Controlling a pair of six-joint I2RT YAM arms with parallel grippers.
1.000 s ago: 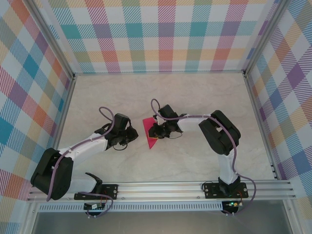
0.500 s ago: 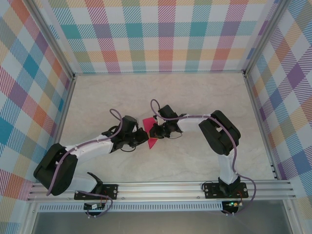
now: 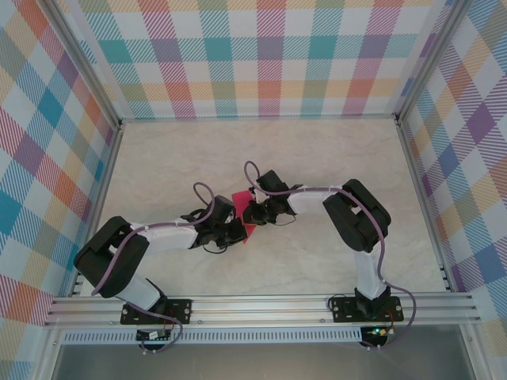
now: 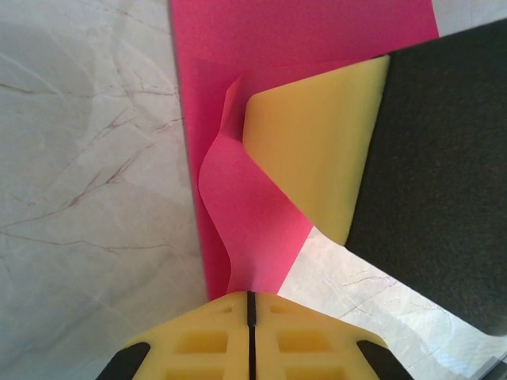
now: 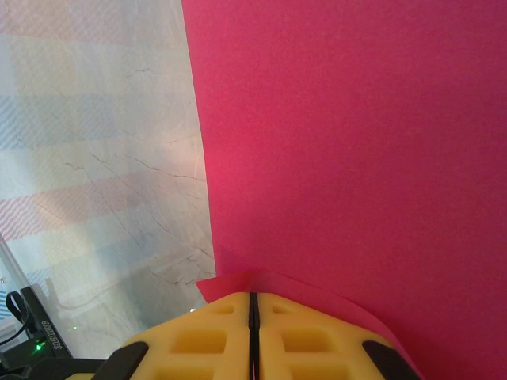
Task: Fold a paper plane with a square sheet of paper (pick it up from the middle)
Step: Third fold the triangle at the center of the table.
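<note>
The magenta-pink sheet of paper (image 3: 240,197) lies partly folded on the marble table near the middle. My left gripper (image 3: 237,229) is at its near corner. In the left wrist view the paper (image 4: 301,47) narrows to a raised, bulging flap that runs into my left gripper (image 4: 249,294), which is shut on it. My right gripper (image 3: 250,214) sits on the sheet from the right, and one of its yellow fingers (image 4: 317,158) lies over the flap. In the right wrist view the right gripper (image 5: 252,295) is shut, its tips against the paper (image 5: 356,142).
The marble tabletop (image 3: 317,158) is walled by plaid panels at the back (image 3: 261,63) and on both sides. An aluminium rail (image 3: 261,305) carrying the arm bases runs along the near edge. Open table stretches behind and to both sides of the paper.
My left arm swung right to the paper's near corner and its jaws shut there. The right gripper stayed on the sheet and its jaws shut.
</note>
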